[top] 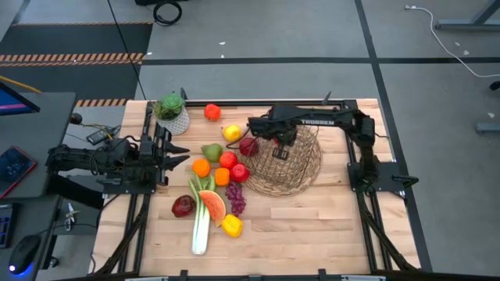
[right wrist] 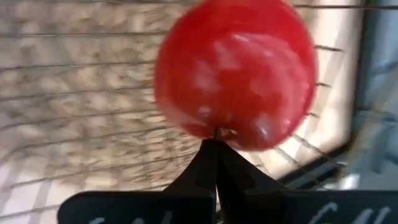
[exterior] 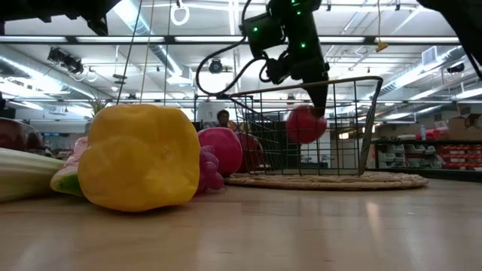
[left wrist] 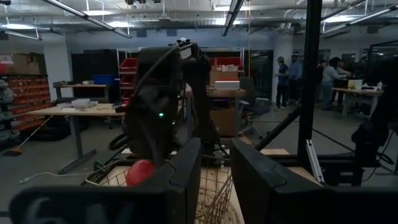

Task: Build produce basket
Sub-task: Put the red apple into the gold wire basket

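While the right gripper [exterior: 316, 105] pinches a red apple [exterior: 305, 124] by its stem inside the wire basket [top: 301, 168], the other produce [top: 219, 183] waits on the table.

Your table [top: 312, 226] is pale wood, planked with visible grain and a smooth, faintly sheened finish. The basket [top: 301, 168] is thin brown wire mesh on a rough woven mat. The red apple [right wrist: 233, 71] at your right end effector [right wrist: 214, 146] looks like glossy smooth plastic with soft highlights. The yellow pepper [exterior: 139, 158] has a matt, slightly dimpled skin. The end effector fingers [left wrist: 186, 180] are matt black plastic.
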`<state>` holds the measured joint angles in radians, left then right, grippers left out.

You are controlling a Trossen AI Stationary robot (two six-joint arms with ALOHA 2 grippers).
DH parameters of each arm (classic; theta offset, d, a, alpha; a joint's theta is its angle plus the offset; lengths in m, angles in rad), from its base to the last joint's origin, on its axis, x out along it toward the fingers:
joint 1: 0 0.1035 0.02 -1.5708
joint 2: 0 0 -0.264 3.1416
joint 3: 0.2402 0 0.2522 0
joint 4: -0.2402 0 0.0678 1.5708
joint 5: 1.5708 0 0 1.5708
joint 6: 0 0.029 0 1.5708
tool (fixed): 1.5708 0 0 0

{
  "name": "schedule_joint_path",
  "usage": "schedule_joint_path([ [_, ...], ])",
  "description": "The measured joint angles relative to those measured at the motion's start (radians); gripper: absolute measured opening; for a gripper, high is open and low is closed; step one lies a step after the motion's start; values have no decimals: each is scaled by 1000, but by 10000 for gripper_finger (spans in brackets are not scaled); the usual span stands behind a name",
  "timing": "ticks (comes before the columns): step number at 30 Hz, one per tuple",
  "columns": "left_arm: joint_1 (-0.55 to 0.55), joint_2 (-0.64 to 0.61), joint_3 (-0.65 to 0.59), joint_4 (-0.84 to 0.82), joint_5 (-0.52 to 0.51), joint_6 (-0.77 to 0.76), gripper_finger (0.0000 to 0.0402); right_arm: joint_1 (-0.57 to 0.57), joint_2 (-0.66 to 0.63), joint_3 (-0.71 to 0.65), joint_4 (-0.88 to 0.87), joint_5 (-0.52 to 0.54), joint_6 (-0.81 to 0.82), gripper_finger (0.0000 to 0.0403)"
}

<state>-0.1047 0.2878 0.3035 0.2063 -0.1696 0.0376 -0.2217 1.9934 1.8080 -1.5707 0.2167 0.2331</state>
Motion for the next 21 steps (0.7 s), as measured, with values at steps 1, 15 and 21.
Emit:
schedule_joint_path([
  [1,0,0,0,0,0,0,94,-7,5,3,6,-15,-6,1],
  [15,0,0,0,-15,0,-8,94,-71,-7,-48,-2,-116,-74,3],
  [21,0,0,0,-20,0,-9,94,-84,-7,-111,-1,-132,-104,3],
])
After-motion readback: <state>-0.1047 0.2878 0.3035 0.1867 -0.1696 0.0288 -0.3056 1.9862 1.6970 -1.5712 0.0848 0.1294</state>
